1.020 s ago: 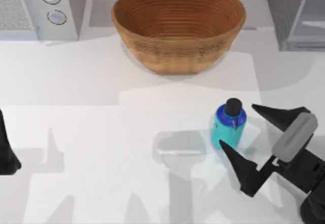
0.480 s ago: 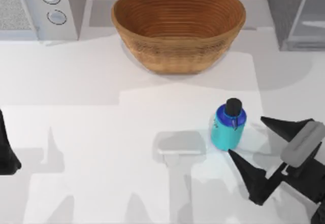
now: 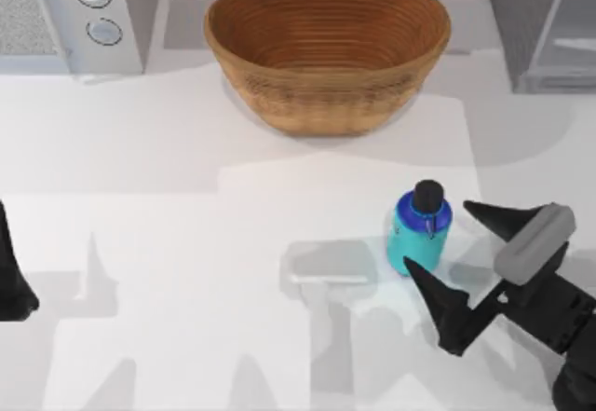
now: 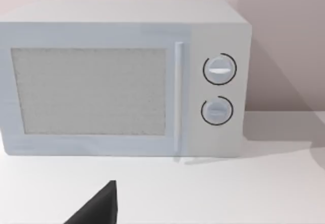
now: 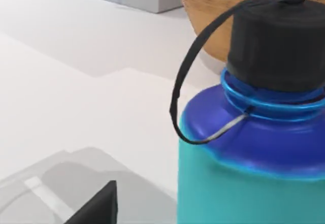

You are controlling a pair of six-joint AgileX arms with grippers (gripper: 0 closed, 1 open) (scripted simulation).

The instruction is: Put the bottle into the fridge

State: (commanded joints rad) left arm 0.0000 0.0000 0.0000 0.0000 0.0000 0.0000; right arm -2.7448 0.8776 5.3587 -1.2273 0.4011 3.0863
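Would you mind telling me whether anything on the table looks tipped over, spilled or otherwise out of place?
Nothing stands out. The bottle stands upright on the table with its cap on, the right gripper open around it. The basket sits upright, and the left gripper is at the table's left edge.

We see a turquoise bottle (image 3: 418,241) with a dark blue shoulder, a black cap (image 3: 428,194) and a thin black strap (image 5: 189,76). The basket (image 3: 327,49) is warm brown with ribbed woven rings. Our right gripper (image 3: 475,271) is black with a grey block behind its fingers. The microwave (image 4: 124,79) is pale grey, its door panel finely speckled. The fridge (image 3: 545,25) is smooth grey with a pale bluish door. The table (image 3: 168,243) is white.
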